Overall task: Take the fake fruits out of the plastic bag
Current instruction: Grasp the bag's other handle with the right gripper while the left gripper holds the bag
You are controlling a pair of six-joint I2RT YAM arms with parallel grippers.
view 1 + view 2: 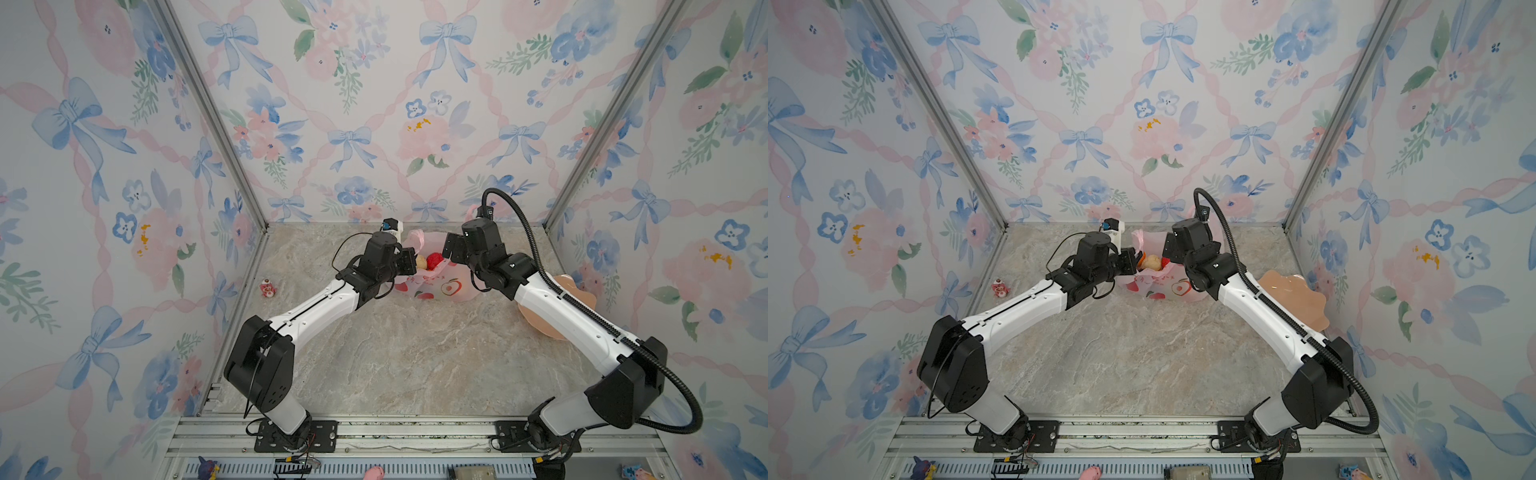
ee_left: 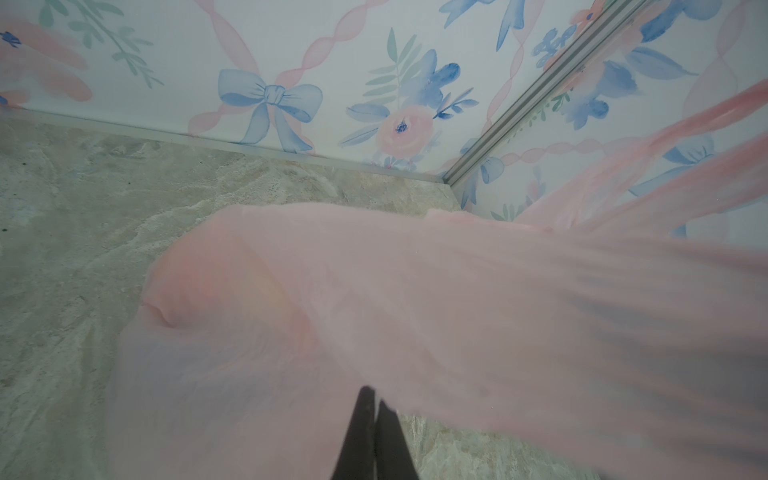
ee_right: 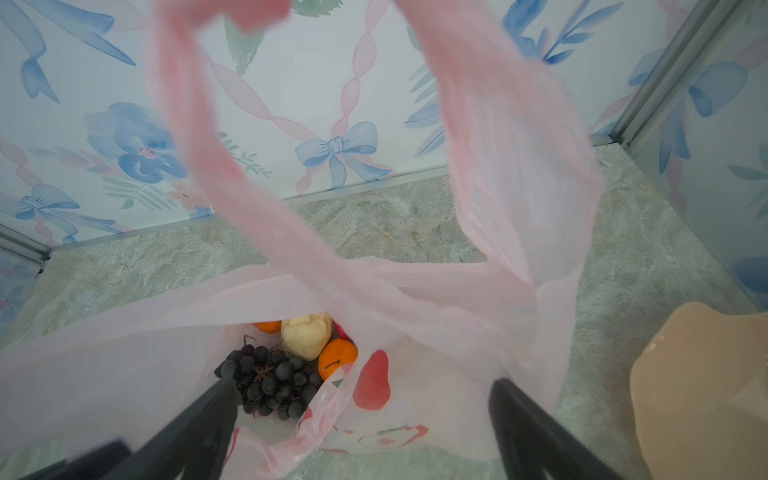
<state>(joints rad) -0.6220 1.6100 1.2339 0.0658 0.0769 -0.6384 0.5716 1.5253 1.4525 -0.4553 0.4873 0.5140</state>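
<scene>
The pink plastic bag (image 1: 432, 291) (image 1: 1158, 289) stands at the back middle of the table with its mouth open. Inside it lie the fake fruits: a dark grape bunch (image 3: 270, 382), a pale pear (image 3: 305, 336), two oranges (image 3: 336, 357) (image 3: 268, 326) and a red fruit (image 1: 435, 259). My left gripper (image 2: 373, 397) (image 1: 409, 262) is shut on the bag's left rim, with film (image 2: 415, 291) spread beyond it. My right gripper (image 3: 368, 395) (image 1: 451, 255) hangs open over the bag's right side. One finger (image 3: 224, 399) is in the air well above the grapes; the other (image 3: 511, 399) is outside, under a raised handle (image 3: 519, 187).
A peach scalloped plate (image 1: 1291, 299) (image 3: 698, 395) lies to the right of the bag, partly under the right arm. A small red-and-white figurine (image 1: 268, 289) stands near the left wall. The back wall is close behind the bag.
</scene>
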